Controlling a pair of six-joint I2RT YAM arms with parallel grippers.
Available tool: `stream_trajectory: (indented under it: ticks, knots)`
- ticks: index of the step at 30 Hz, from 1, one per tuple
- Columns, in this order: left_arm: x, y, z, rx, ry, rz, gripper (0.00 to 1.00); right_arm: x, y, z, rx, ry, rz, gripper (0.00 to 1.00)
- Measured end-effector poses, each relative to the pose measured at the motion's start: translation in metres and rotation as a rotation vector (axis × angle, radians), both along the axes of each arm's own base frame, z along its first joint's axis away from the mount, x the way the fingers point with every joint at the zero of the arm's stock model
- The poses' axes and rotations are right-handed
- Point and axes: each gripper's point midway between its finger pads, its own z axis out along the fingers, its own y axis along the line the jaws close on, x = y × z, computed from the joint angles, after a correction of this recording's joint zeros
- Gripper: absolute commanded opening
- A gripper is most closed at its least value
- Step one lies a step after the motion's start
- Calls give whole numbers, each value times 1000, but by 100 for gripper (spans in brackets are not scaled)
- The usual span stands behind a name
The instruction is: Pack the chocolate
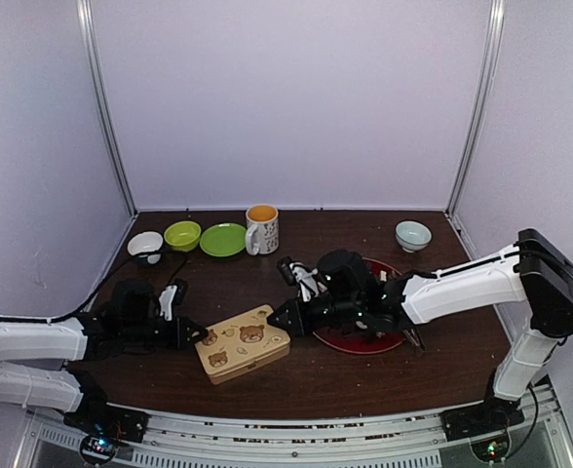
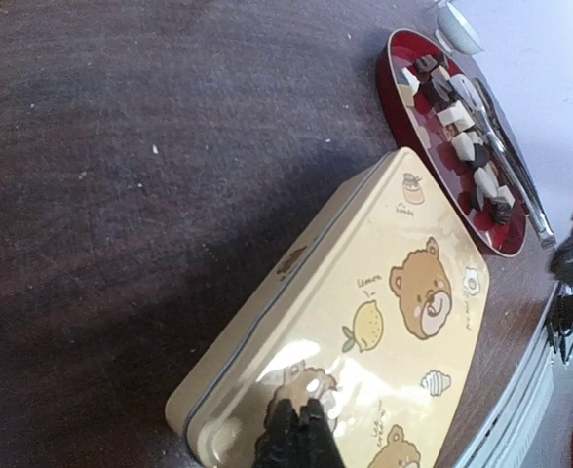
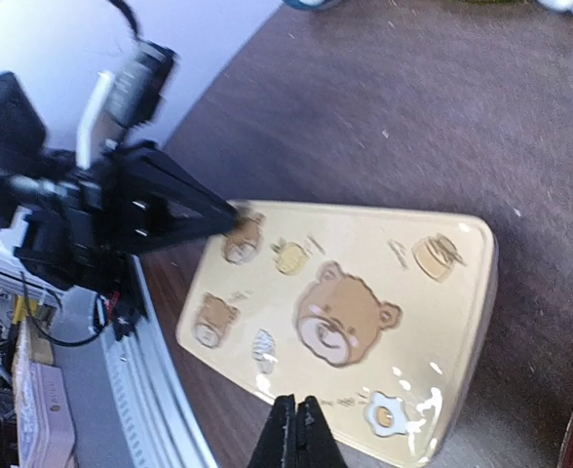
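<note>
A: Back row, from the left?
B: Small white bowl (image 1: 145, 244), glossy lime green bowl (image 1: 182, 235), flat green plate (image 1: 223, 240), then a white patterned mug (image 1: 262, 228) with an orange inside. All of it sits on a dark brown wood-grain table (image 1: 384, 385).
A: Left arm?
B: The left gripper (image 2: 301, 434) is pinched tight, black fingers pressed together, nothing between them. Its tip is at the left end of the tin (image 1: 243, 343). Can't tell whether it touches the lid or is just above it.
A: Describe the tin.
B: Rectangular with rounded corners, cream metal. The shiny lid is printed with bears, a lemon and a fried egg. Lid is on, and the tin lies flat, angled on the table.
A: Right arm?
B: The right gripper (image 3: 294, 434) is the same: fingers together, empty, with the tip over the tin's right end.
A: Where's the chocolate?
B: The chocolate (image 2: 457, 117) is heaped on a round glossy red plate (image 2: 389, 83) just right of the tin. Small cubes, dark brown, tan and white. Thin metal tongs (image 2: 515, 171) lie across them. In the top view the right arm covers most of that plate.
A: Far right?
B: One pale blue bowl (image 1: 412, 235), smooth and round, behind the plate.
</note>
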Motion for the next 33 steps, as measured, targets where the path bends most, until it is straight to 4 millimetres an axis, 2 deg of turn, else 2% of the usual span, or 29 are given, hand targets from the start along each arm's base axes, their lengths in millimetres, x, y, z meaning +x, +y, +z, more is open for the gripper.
stream_trajectory:
  ticks: [2, 4, 5, 9, 13, 16, 18, 19, 20, 24, 26, 29, 33]
  knots:
    - [-5, 3, 6, 0, -1, -4, 0, -3, -5, -28, -48, 34, -6, 0]
    - [-9, 2, 17, -12, -8, -25, 0, -5, -11, -67, -113, 84, -24, 0]
    - [-11, 0, 25, -21, -11, -42, 0, -3, -8, -73, -91, 85, -28, 0]
    - [-25, -14, 51, -54, -27, -135, 0, 3, -2, -70, -34, 86, -49, 0]
    - [-47, -23, 53, -67, -8, -215, 0, 4, -3, -70, -29, 86, -55, 0]
    - [-62, -24, 37, -65, 37, -244, 0, 3, -5, -68, -40, 80, -56, 0]
    - [-70, -20, 15, -52, 81, -247, 0, 3, -8, -68, -49, 76, -57, 0]
    - [-75, -16, -2, -36, 115, -245, 0, 2, -9, -68, -54, 74, -57, 0]
    - [-76, -19, -7, -55, 115, -251, 0, 2, -10, -67, -58, 72, -58, 0]
    - [-66, -30, -4, -90, 81, -259, 0, 2, -16, -63, -77, 52, -61, 0]
    - [-65, -28, -2, -85, 71, -252, 0, 2, -22, -56, -83, 24, -69, 0]
    - [-63, -14, 7, -50, 14, -204, 0, 6, -35, -32, -67, -36, -94, 0]
    - [-46, 9, 44, -31, -169, -85, 0, 26, -68, 12, -18, -155, -191, 0]
